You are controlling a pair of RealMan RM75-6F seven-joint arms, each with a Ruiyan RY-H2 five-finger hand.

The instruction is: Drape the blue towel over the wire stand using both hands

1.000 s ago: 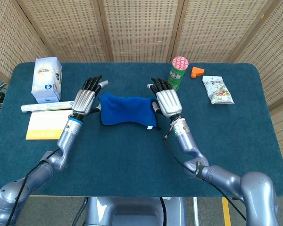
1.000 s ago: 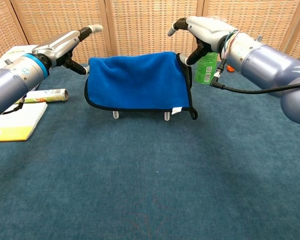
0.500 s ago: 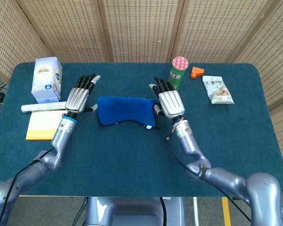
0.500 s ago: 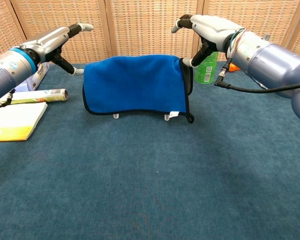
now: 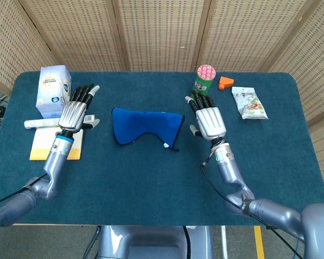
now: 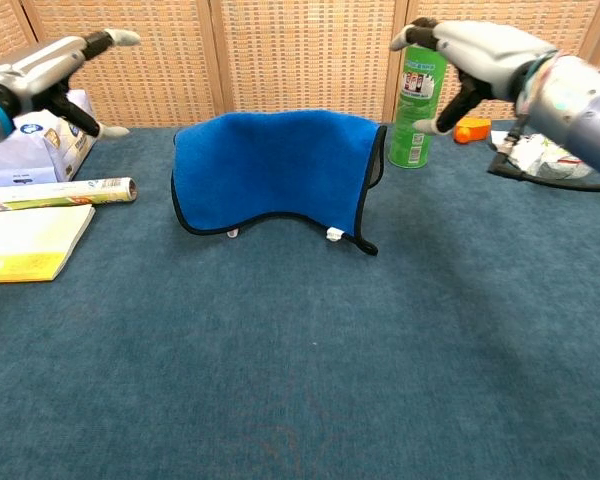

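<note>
The blue towel (image 5: pixel 146 125) (image 6: pixel 275 170) hangs draped over the wire stand, which it hides except for two white feet (image 6: pixel 333 234) under its lower edge. My left hand (image 5: pixel 74 110) (image 6: pixel 55 68) is raised to the towel's left, apart from it, fingers spread and empty. To the right of the towel my right hand (image 5: pixel 207 119) (image 6: pixel 472 58) hovers in the same way, open and holding nothing.
A green can (image 5: pixel 203 82) (image 6: pixel 415 108) stands just behind my right hand. An orange piece (image 5: pixel 225 82) and a snack bag (image 5: pixel 249 102) lie at the back right. At the left are a white carton (image 5: pixel 53 90), a rolled tube (image 6: pixel 65 191) and a yellow notepad (image 5: pixel 43 144).
Both hands have drawn outward and away from the towel's ends, the left going left and the right going right. The towel has settled on the stand with its lower edge sagging.
</note>
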